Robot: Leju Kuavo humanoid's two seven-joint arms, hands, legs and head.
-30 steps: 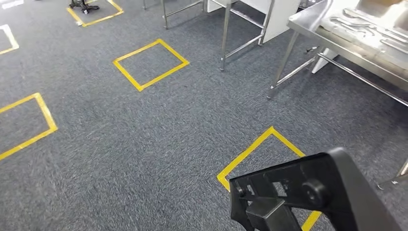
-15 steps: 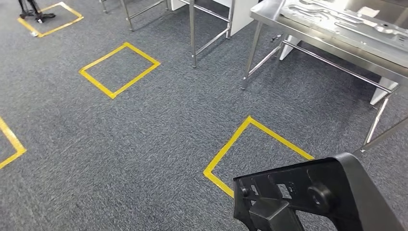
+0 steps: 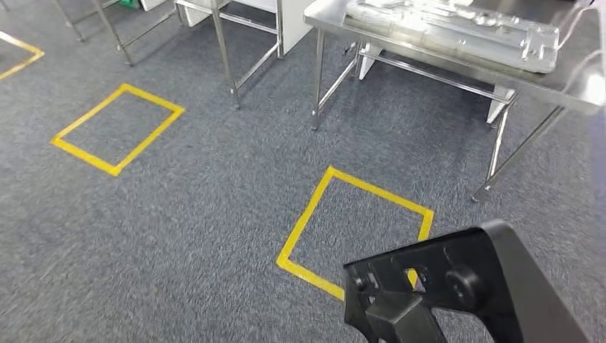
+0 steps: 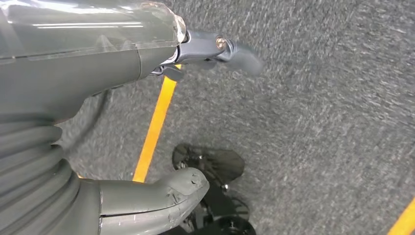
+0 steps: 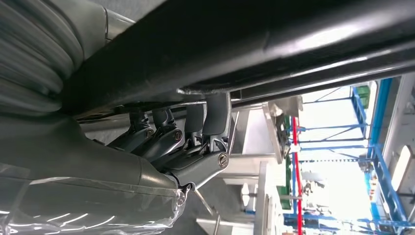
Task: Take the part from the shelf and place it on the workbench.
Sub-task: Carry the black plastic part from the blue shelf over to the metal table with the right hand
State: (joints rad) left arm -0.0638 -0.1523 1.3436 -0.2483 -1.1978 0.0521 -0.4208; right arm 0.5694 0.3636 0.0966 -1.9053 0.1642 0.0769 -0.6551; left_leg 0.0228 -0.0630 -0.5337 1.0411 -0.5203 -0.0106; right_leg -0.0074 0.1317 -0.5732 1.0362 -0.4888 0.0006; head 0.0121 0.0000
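Right hand has its dark fingers curled up against the underside of a long black plastic part, so it grips the part from below; in the head view the same black part juts in at the lower right, carried low over the grey carpet and partly over a yellow taped square. Left hand hangs over the carpet with nothing in it, thumb and fingers apart. Ahead and to the right stands the stainless steel workbench, well apart from the part, with a pale moulded tray lying on top; more steel table frames stand to its left. Judging by its look, the part is a rigid moulded bracket with cut-outs, ribs and a round boss near its wide end, stiff and probably light for its bulk. Its smooth faces could slide in the fingers, and its length means a hold at one end would let the far end swing or sag. A hold near the middle, on a rib or an edge of a cut-out, seems safest. It should tolerate being set down firmly, though the thin edges might mark.
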